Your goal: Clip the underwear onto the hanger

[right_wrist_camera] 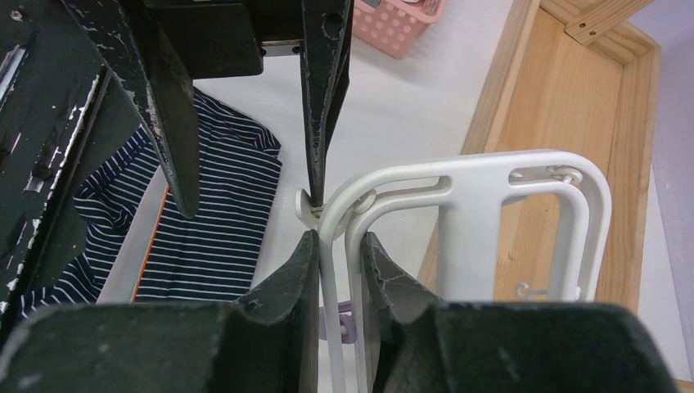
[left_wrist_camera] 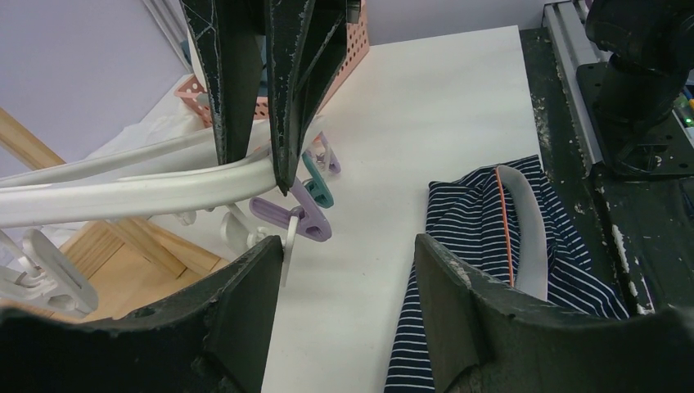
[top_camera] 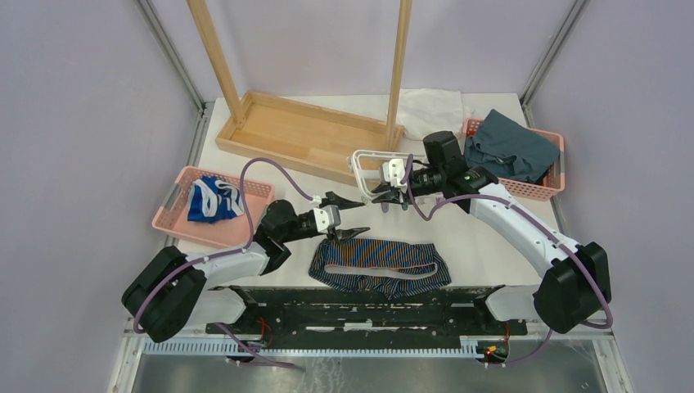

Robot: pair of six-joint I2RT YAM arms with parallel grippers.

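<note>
The underwear (top_camera: 380,264), dark navy with thin stripes and an orange line, lies flat on the table near the front edge; it also shows in the left wrist view (left_wrist_camera: 491,237) and in the right wrist view (right_wrist_camera: 213,221). The white hanger (top_camera: 368,164) is held above the table, with my right gripper (top_camera: 385,195) shut on its frame bars (right_wrist_camera: 339,239). A purple clip (left_wrist_camera: 295,217) and a teal clip (left_wrist_camera: 317,190) dangle from it. My left gripper (top_camera: 348,217) is open (left_wrist_camera: 348,246) between hanger and underwear, holding nothing; the purple clip hangs by my right gripper.
The tall wooden rack's tray base (top_camera: 303,131) lies behind the hanger. A pink basket (top_camera: 168,214) at left holds a blue-and-white garment (top_camera: 214,201). Another pink basket (top_camera: 556,184) at back right holds a teal cloth (top_camera: 511,147). A white cloth (top_camera: 430,106) lies at the back.
</note>
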